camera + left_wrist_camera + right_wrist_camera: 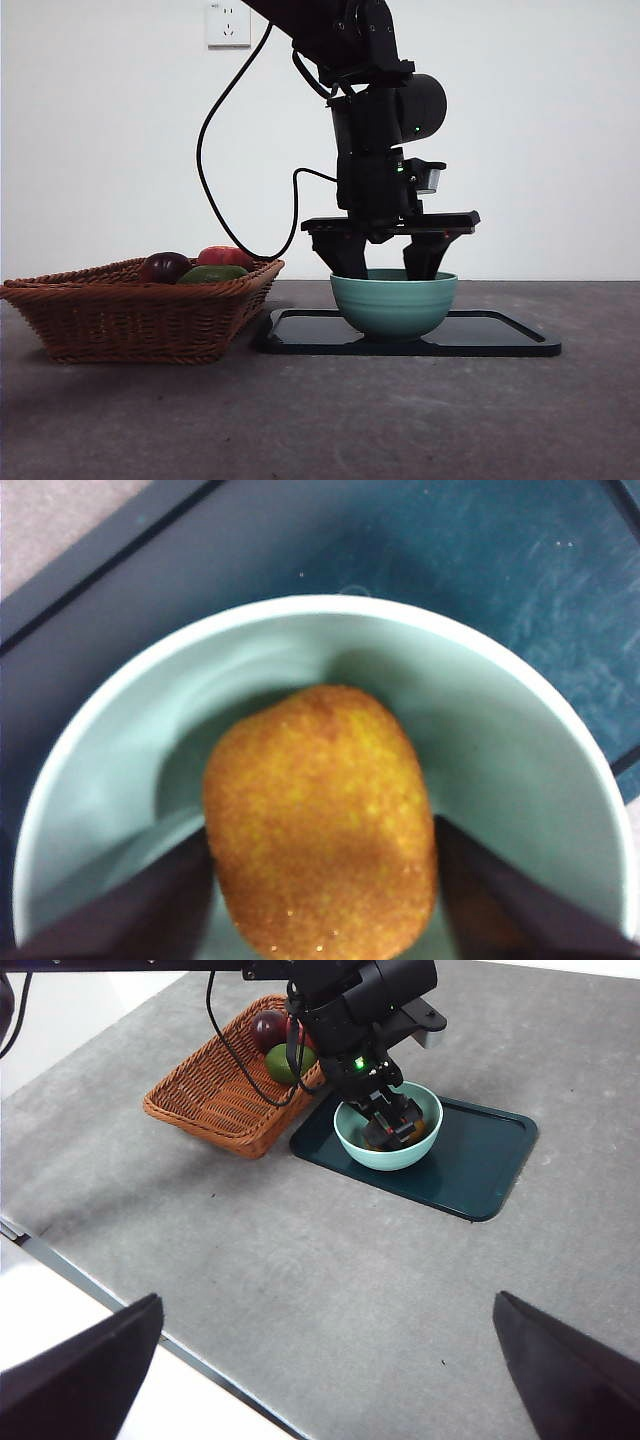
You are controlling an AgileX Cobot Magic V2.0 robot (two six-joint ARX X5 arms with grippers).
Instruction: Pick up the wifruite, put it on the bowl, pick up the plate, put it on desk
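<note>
The left gripper (385,272) reaches straight down into the round, deep teal-green bowl (394,303), both black fingers (346,258) dipping below its rim. Between those fingers sits the small oval wifruite with dull orange-brown skin (320,820), one jaw pressed to each flank, so the gripper is clamped on the fruit inside the bowl. Whether the fruit rests on the bowl's floor or hangs just above it I cannot tell.

The bowl stands on a flat, dark teal rectangular plate with a raised lip (500,335), which lies on the broad dark grey-brown matte desk (330,420).

Off to one side of the fingers, just beside the plate's edge, is a woven brown wicker basket (130,320) holding a dark purple fruit (164,267), a green fruit (212,273) and a red one (226,255).

The right gripper (325,1360) hangs well apart from all this, high over bare desk, its two fingers spread wide with nothing between them.
</note>
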